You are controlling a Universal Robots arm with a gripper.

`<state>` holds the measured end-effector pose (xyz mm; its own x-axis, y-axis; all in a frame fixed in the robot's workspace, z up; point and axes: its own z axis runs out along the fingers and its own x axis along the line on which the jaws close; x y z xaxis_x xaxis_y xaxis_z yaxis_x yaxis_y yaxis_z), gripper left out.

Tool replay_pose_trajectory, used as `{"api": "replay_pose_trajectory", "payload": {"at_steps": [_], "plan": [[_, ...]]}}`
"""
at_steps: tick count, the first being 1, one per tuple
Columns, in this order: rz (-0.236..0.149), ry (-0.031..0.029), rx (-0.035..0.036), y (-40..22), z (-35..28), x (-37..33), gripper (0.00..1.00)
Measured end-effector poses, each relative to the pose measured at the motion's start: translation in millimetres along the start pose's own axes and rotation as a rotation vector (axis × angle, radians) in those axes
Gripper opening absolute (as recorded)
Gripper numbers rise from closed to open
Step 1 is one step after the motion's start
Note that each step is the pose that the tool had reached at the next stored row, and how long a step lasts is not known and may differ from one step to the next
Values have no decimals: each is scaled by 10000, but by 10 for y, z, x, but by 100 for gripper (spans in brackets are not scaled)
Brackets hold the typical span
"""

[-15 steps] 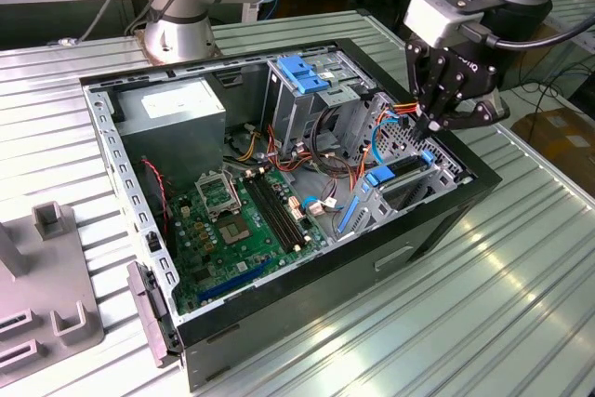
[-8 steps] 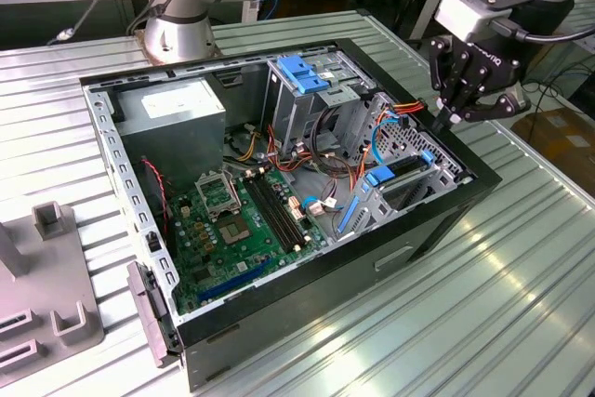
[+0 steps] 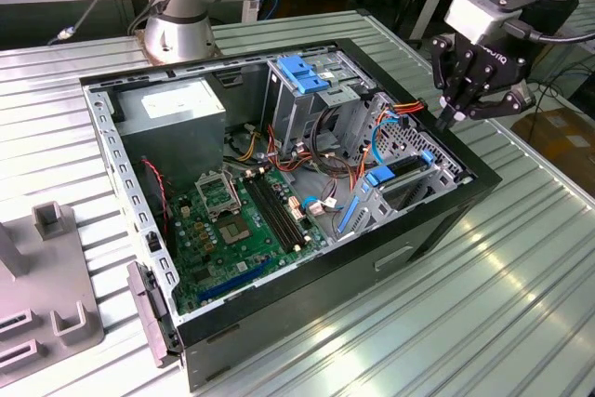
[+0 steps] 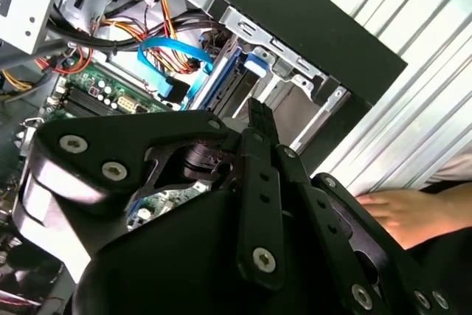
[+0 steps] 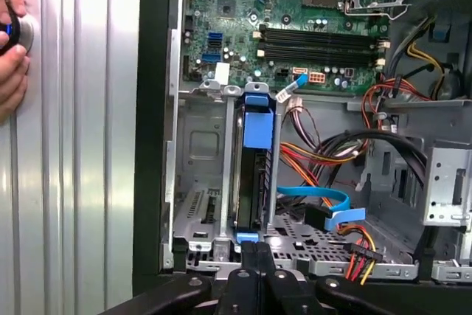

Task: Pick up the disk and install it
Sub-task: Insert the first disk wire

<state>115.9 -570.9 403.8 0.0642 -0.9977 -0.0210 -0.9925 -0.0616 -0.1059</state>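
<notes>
The dark hard disk with blue plastic rails (image 5: 249,182) stands on edge in a grey metal bay (image 5: 199,175) at the corner of the open black computer case (image 3: 418,230), toward the exterior view's right. Its long axis runs from the gripper toward the green motherboard (image 5: 295,5). The black gripper (image 5: 256,256) hangs just above the disk's near end, fingers pressed together, holding nothing. The case wall flanks one side and orange and blue cables (image 5: 324,201) the other, so room looks tight.
</notes>
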Motion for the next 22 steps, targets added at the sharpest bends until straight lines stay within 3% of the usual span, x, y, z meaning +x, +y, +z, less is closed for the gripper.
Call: {"api": "replay_pose_trajectory", "payload": {"at_steps": [5, 7, 15, 22], "plan": [[-247, -27, -6, -93, 11, -9, 10], [-284, -31, -7, -146, 18, -43, 10], [-521, -55, -13, -244, 34, -160, 10], [-839, -89, -19, -325, 57, -214, 10]]}}
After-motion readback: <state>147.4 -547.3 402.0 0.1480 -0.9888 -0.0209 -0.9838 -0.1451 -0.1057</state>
